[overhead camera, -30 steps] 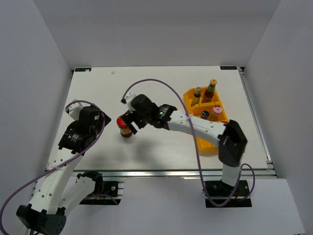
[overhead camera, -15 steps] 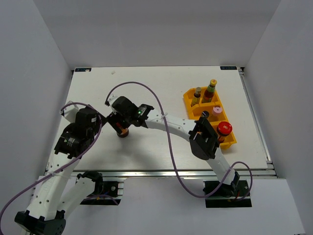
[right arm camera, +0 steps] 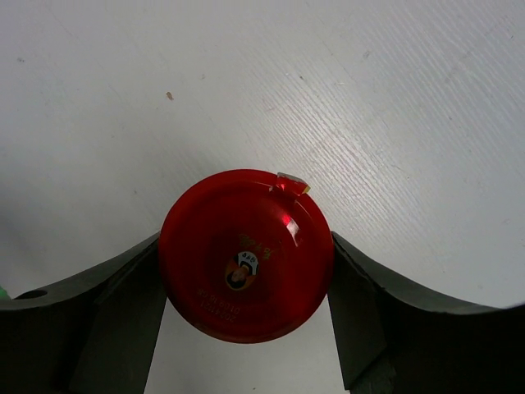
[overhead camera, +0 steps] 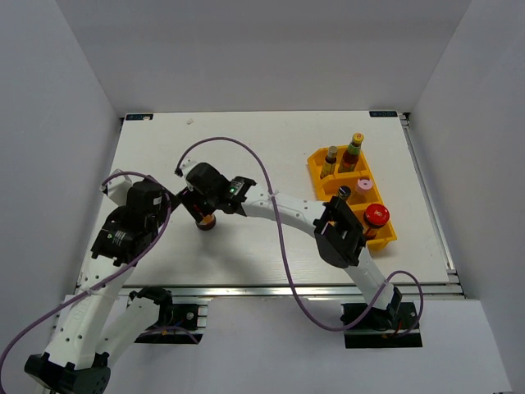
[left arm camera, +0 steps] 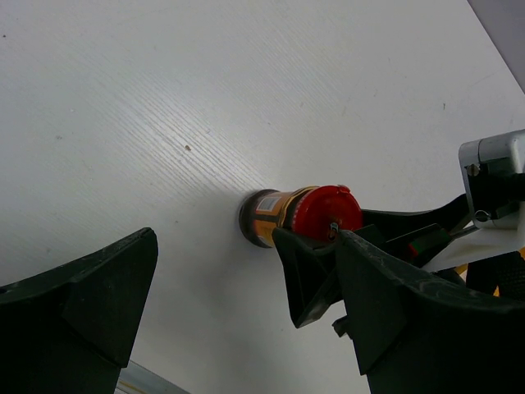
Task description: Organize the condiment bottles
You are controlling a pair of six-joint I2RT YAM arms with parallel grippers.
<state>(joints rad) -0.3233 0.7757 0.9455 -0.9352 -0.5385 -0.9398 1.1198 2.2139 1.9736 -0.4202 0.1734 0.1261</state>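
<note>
White table recorded, with yellow tray at its right side. Right arm is stretched across to left of centre. Right gripper is closed on the lid of a red-lidded jar, which stands upright on the table, a finger touching each side. Left gripper is held wide open near that jar. In the tray: second red-lidded jar in near compartment; pink-capped bottle and grey-topped shaker in middle; brown bottle and yellow-capped sauce bottle in far
</note>
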